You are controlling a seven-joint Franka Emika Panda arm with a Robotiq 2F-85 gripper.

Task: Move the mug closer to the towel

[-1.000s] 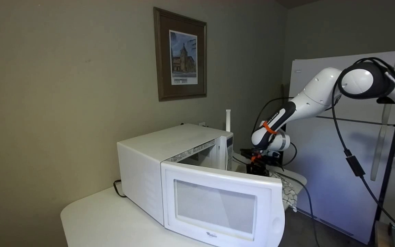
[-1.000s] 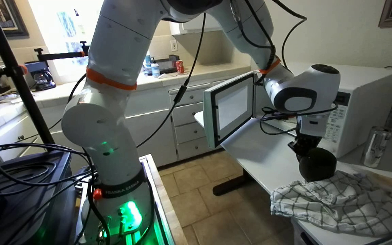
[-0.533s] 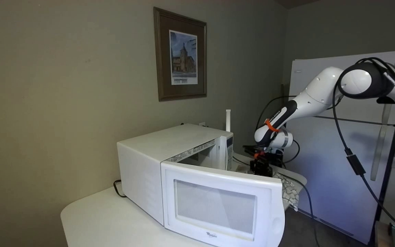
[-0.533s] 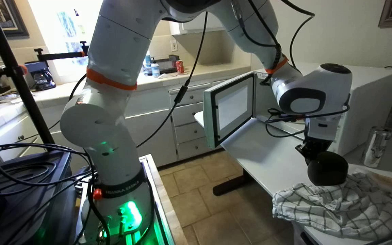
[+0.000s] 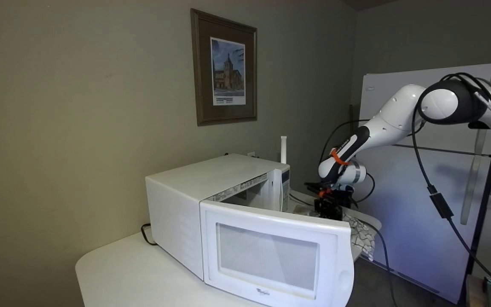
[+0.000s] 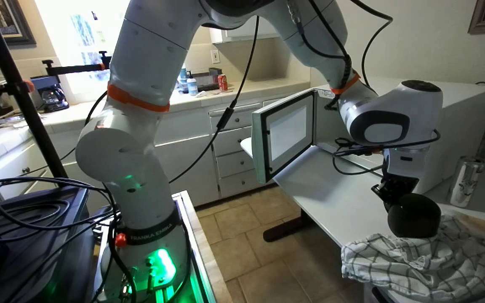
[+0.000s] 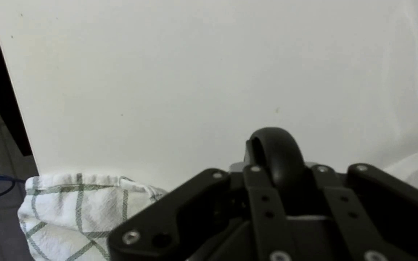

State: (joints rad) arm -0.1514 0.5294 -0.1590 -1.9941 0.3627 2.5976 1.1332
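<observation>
Clasping the black mug (image 6: 414, 216) by its handle (image 7: 283, 154) in the gripper (image 7: 289, 169), near the checked towel (image 6: 419, 265) on the white table (image 7: 176, 79); cannot tell whether touching or apart

A bright window (image 6: 80, 42) is set above the counter (image 6: 263, 87); the floor (image 6: 267, 269) is tiled; a framed picture (image 5: 227, 72) is hung on a wall (image 5: 100, 119).

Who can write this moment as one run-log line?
hand: holding mug | mug: close to towel, contact unclear | microwave door: open
</observation>
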